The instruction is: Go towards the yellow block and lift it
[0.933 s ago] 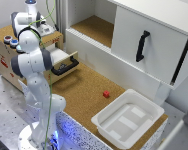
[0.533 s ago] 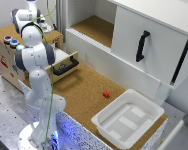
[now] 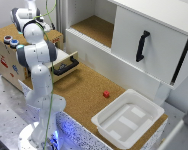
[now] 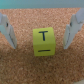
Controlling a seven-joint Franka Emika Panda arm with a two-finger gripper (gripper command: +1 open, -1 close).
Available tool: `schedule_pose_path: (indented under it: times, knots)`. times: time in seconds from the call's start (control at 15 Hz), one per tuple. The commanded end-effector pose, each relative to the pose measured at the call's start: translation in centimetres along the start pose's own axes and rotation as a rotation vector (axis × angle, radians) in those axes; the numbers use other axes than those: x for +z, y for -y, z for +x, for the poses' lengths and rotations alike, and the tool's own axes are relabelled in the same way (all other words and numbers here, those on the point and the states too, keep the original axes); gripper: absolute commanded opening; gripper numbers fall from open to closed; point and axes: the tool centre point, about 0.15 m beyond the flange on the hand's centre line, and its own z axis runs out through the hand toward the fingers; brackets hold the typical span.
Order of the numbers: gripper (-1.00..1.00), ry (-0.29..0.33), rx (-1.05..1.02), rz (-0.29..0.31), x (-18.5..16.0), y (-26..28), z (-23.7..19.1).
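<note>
In the wrist view a yellow block (image 4: 44, 42) with a black "T" mark lies on a brown cork-like surface. My gripper (image 4: 39, 45) is open, with one finger on each side of the block and a gap to each. The fingers (image 4: 8, 31) do not touch it. In the exterior view the gripper (image 3: 30, 11) is at the far upper left, above the wooden box (image 3: 9, 52). The yellow block is hidden there by the arm.
An open drawer (image 3: 68, 65) with a black handle sticks out of the wooden box. A small red block (image 3: 106, 93) lies on the cork table. A white tray (image 3: 128, 120) sits at the front right. A white cabinet with a black handle (image 3: 140, 46) stands behind.
The arm's elbow has shifted slightly toward the exterior view's right; the hand stays over the top of the wooden box.
</note>
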Motion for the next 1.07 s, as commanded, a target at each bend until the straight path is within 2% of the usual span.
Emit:
schedule_pose_path:
  times: [0.0,0.33,0.53,0.67,0.73,0.8,0.87,1.0]
  knots:
    - [-1.00,0.212,0.010,-0.055,-0.2,0.3,3.6]
    - [-1.00,0.232,0.002,-0.055,-0.1,0.5,3.6]
    - [-1.00,0.216,-0.018,-0.029,-1.4,0.1,2.9]
    - [-1.00,0.172,-0.056,-0.052,-3.2,-0.1,2.8]
    - [-1.00,0.170,-0.075,-0.088,-3.9,-0.4,2.7]
    - [-1.00,0.144,-0.085,-0.074,-4.5,-0.9,2.6]
    - [-1.00,0.161,-0.081,-0.086,-4.3,-1.5,2.5]
    - [-1.00,0.155,-0.038,-0.087,-4.4,-2.5,2.2]
